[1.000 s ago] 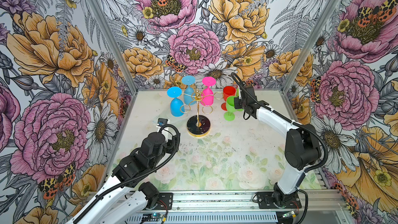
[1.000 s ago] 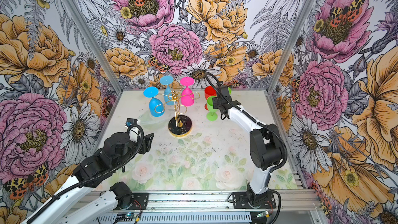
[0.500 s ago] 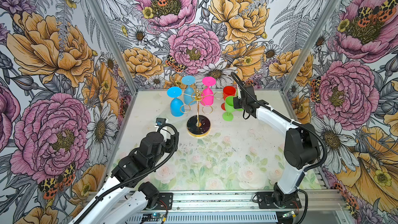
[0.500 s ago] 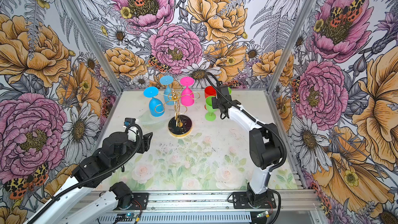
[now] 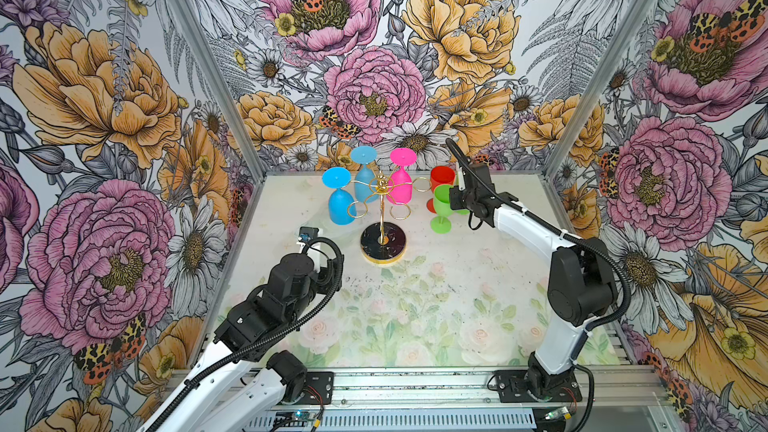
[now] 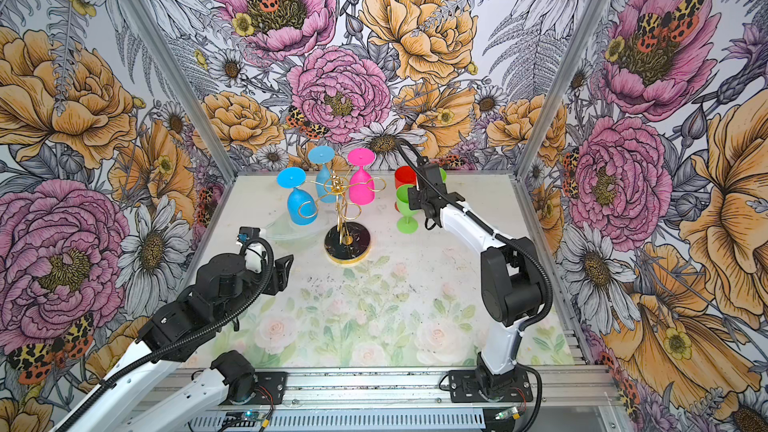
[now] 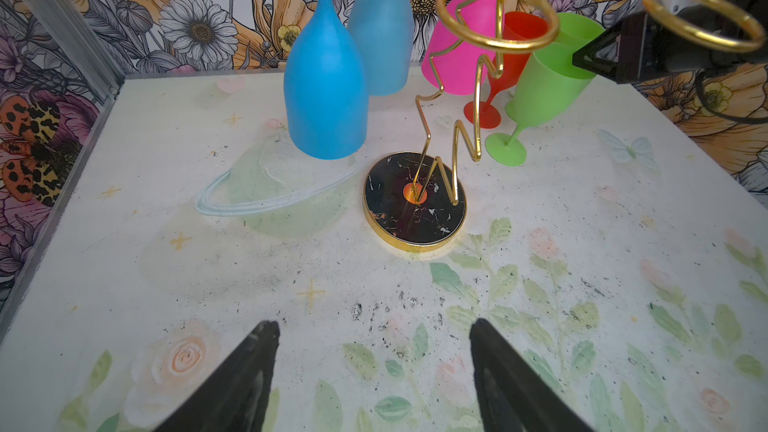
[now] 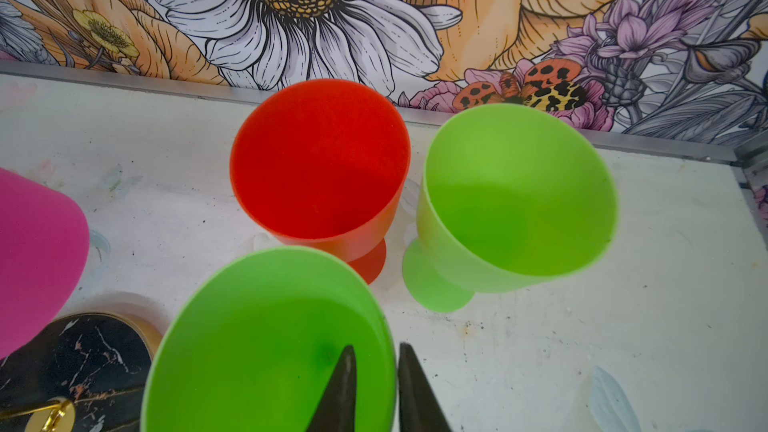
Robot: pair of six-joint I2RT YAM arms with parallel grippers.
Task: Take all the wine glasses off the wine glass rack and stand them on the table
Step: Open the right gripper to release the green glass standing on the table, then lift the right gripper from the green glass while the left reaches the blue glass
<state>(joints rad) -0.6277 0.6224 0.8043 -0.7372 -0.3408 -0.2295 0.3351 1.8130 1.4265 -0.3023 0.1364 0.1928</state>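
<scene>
Wine glass rack (image 5: 383, 243) back-centre on surface (image 5: 415, 305), carrying three: two blue wine glasses (image 5: 341, 211) (image 5: 363, 191), one pink wine glass (image 5: 400, 193). Toward back-right corner, upright: one red wine glass (image 5: 441, 178), two green wine glasses (image 5: 441, 200) (image 8: 519, 201). Right gripper (image 8: 377, 347) jaws slightly parted astride nearer green rim. Left gripper (image 7: 372, 324) jaws wide, empty. Front half open.

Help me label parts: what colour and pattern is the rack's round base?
The base is black, marbled, gold-rimmed; left wrist view shows it best.
</scene>
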